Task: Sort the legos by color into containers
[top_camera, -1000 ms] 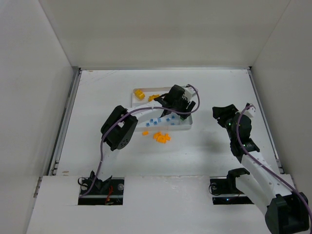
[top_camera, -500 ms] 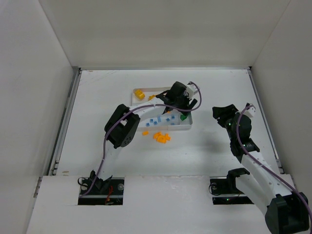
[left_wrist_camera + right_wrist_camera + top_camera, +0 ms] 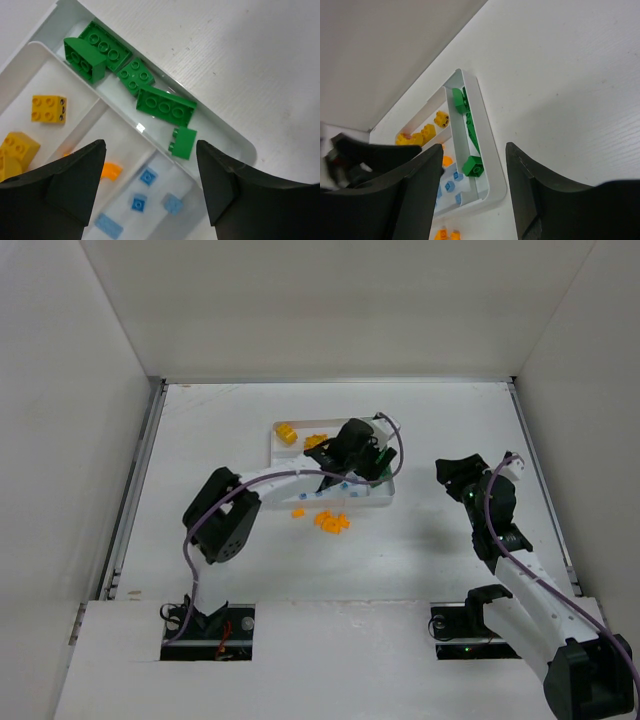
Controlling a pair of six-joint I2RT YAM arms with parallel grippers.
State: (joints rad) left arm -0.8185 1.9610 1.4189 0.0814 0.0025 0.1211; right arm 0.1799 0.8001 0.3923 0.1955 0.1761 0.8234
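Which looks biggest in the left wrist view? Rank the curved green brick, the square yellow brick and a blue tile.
1. curved green brick
2. square yellow brick
3. blue tile, clearly smallest

All three lie in the tray at much the same depth, so nearness hardly skews this.

In the left wrist view the tray [image 3: 70,75] is white. It holds green bricks [image 3: 166,105] across the upper middle, yellow bricks [image 3: 47,108] at the left edge, one with small dark marks on its side, and an orange brick [image 3: 111,171] and pale blue bricks [image 3: 147,176] near the bottom centre. In the top view, more orange bricks [image 3: 332,522] show below the tray on the white worktop [image 3: 200,440], and the left arm [image 3: 270,477] and right arm [image 3: 530,585] are white with black joints and purple cables.
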